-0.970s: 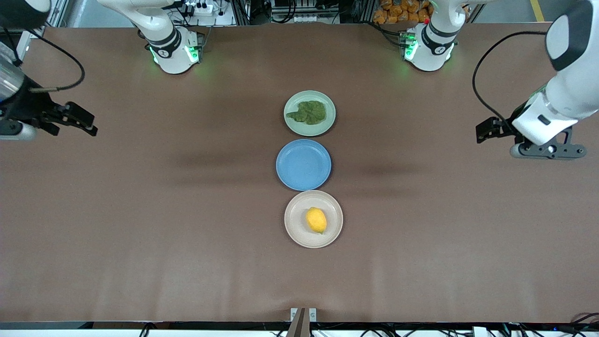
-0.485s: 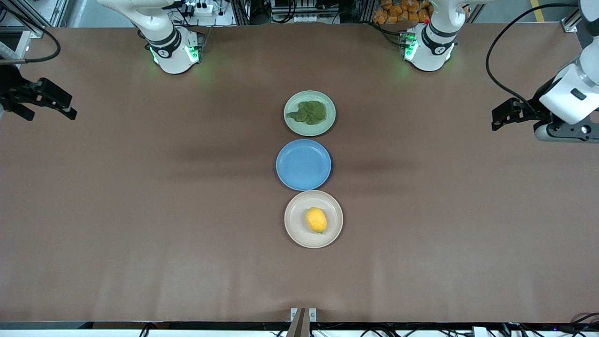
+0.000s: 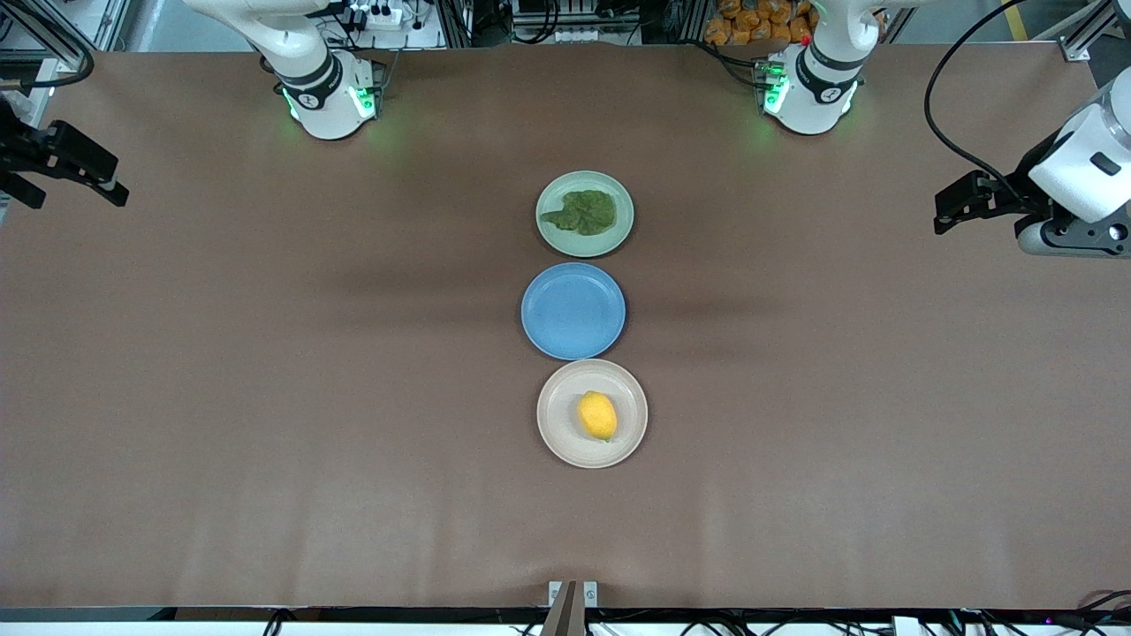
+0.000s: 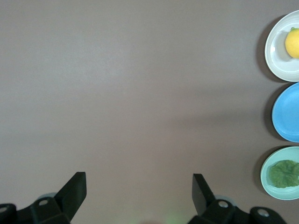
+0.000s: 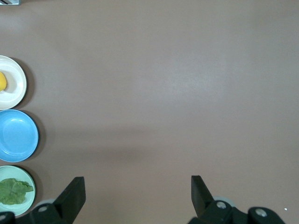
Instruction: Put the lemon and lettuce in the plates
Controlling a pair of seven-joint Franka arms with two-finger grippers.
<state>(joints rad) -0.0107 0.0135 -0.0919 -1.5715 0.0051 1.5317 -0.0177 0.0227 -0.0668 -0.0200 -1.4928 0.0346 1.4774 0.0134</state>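
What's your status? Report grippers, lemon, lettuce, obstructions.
Left gripper and right gripper open, empty, at the table's ends. Lemon on beige plate, lettuce on green plate. Blue plate between, bare. Nothing in the way.

Three plates counted, one mint green, one blue, one cream, one lemon, one lettuce leaf, two grippers seen, left, right

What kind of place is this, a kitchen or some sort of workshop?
Most likely a robot lab, not a kitchen: two white arm bases bolted to a long brown table, cables and metal framing along its edge, and three round plates laid out as a test.
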